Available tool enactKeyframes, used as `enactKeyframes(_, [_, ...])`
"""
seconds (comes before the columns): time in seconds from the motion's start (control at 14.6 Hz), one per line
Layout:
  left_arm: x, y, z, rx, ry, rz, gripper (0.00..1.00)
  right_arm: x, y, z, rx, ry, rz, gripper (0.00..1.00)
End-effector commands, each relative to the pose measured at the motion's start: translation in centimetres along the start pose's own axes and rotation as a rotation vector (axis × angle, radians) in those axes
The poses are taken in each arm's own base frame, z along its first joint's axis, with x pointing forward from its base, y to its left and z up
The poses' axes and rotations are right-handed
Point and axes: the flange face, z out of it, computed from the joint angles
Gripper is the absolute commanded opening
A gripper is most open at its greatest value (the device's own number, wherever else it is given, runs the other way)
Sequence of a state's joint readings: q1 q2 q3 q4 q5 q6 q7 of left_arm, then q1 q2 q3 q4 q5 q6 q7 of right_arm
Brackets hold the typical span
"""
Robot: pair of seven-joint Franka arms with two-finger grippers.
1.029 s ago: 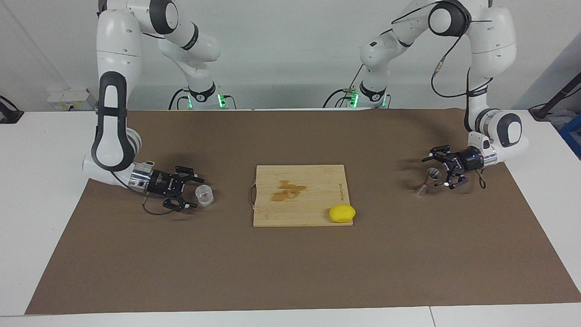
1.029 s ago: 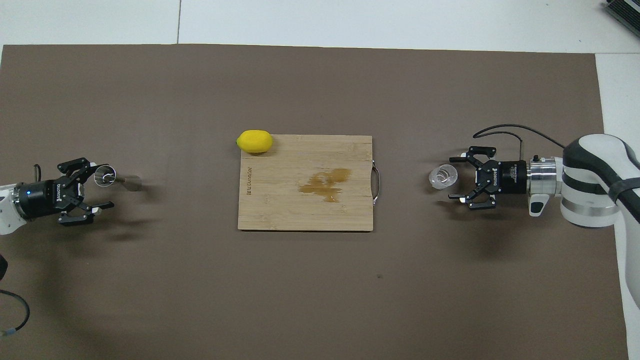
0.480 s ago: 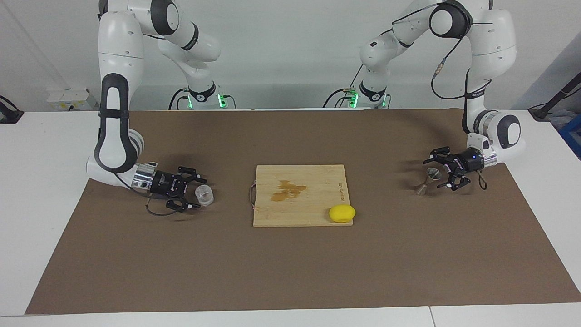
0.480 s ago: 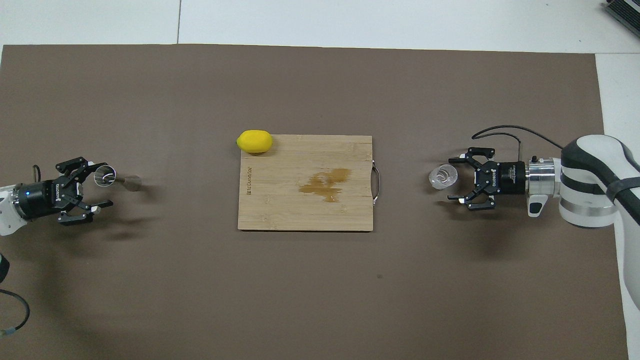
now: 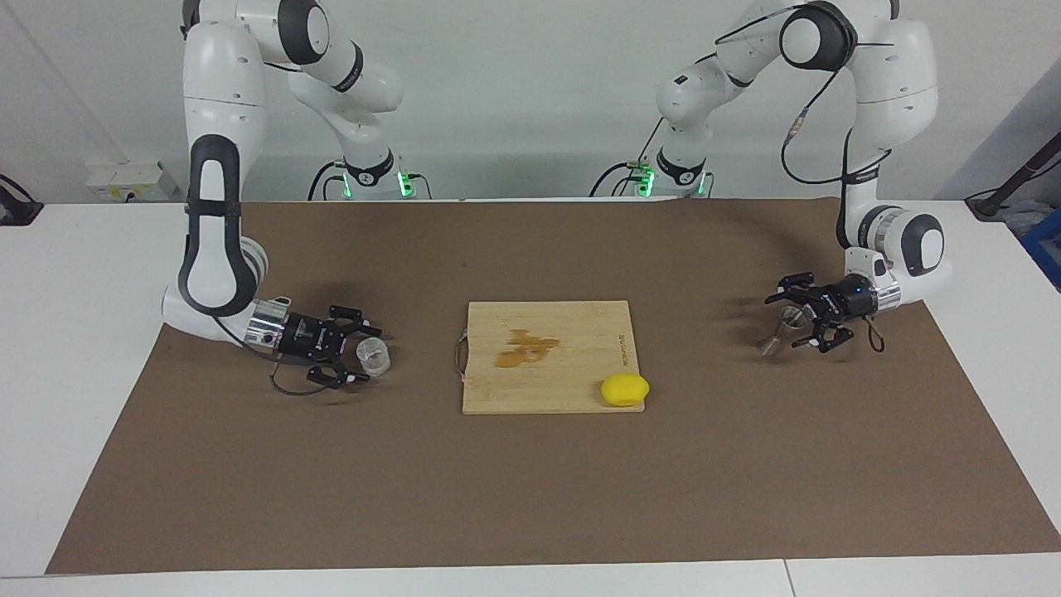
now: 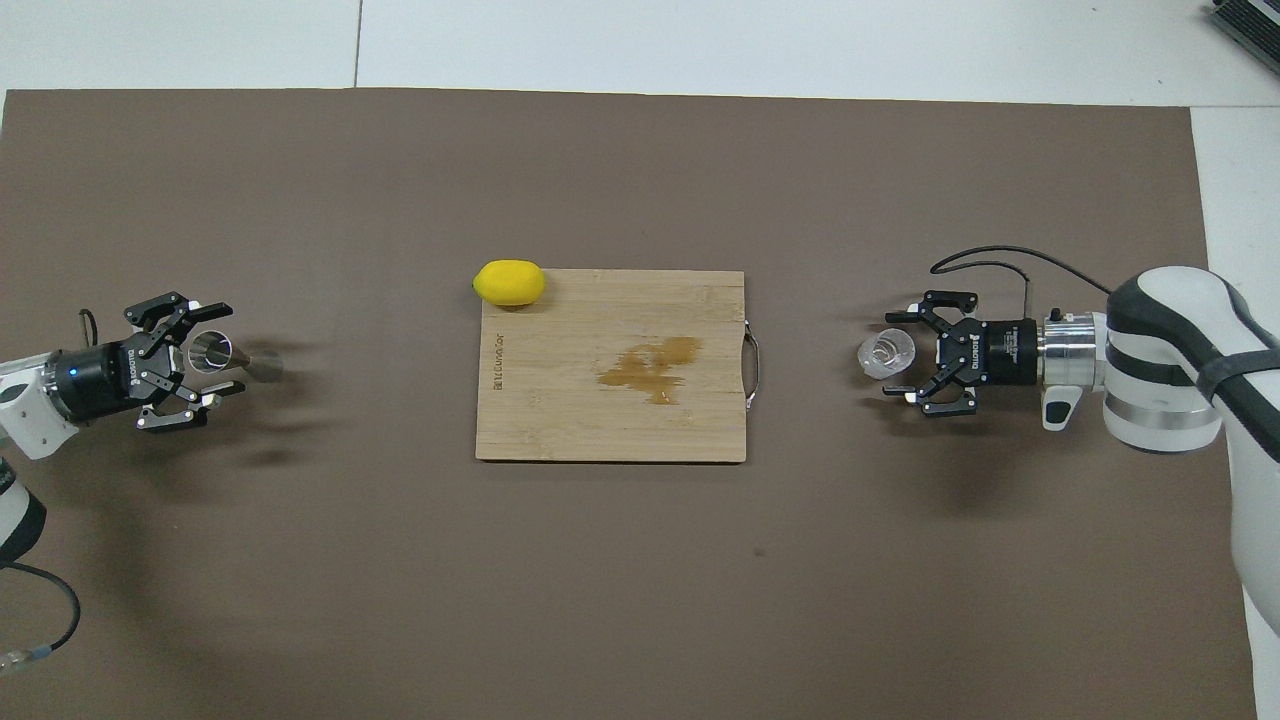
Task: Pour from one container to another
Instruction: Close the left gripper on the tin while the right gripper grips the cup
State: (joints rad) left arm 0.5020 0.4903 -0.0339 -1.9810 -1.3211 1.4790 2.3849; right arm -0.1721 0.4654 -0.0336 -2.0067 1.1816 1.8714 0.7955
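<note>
Left claw [image 5: 794, 319] spread wide, raised above the left arm's end of the counter [image 5: 530, 489]; steel jigger [image 5: 779, 330] stands between its fingers, contact can't be confirmed. Right claw [image 5: 358, 355] also spread, low at the right arm's end; glass cup [image 5: 373, 356] upright on the counter right at its fingertips, not gripped. Cutting board [image 5: 572, 390] with lemon [image 5: 625, 390] sits between them.

Unreadable engraved mark along cutting board [image 6: 610, 365] edge

lemon [image 5: 625, 390] on board [image 5: 547, 332] — cup [image 5: 373, 356], jigger [image 5: 783, 329] at table ends
</note>
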Motion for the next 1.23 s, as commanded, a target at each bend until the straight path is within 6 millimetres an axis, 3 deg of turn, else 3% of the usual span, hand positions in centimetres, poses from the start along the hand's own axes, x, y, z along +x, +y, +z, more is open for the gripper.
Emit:
enactKeyframes(0.0, [0.1, -0.2, -1.0, 0.014, 0.008, 0.031, 1.00, 0.1, -0.3, 0.2, 0.022, -0.002, 0.009, 0.96])
enactKeyframes(0.14, [0.0, 0.0, -1.9, 0.026, 0.009, 0.027, 1.00, 0.1, -0.3, 0.2, 0.022, -0.002, 0.011, 0.93])
enactKeyframes(0.41, [-0.1, 0.2, -2.0, 0.013, 0.004, 0.033, 1.00, 0.0, -0.3, 0.3, 0.022, -0.004, 0.011, 0.74])
enactKeyframes(0.55, [-0.1, 0.2, -2.0, 0.013, 0.004, 0.032, 1.00, 0.1, -0.3, 0.2, 0.024, -0.002, 0.011, 0.74])
enactKeyframes(0.69, [-0.1, 0.2, -1.9, 0.009, 0.000, 0.034, 0.93, 0.1, -0.3, 0.3, 0.025, -0.001, 0.012, 0.74])
enactKeyframes(0.96, [-0.2, 0.3, -1.9, 0.002, -0.007, 0.035, 0.68, 0.1, -0.3, 0.2, 0.028, 0.003, 0.014, 0.74])
enactKeyframes(1.17, [-0.2, 0.2, -2.0, 0.004, -0.009, 0.036, 0.63, 0.1, -0.3, 0.3, 0.025, 0.004, 0.013, 0.74])
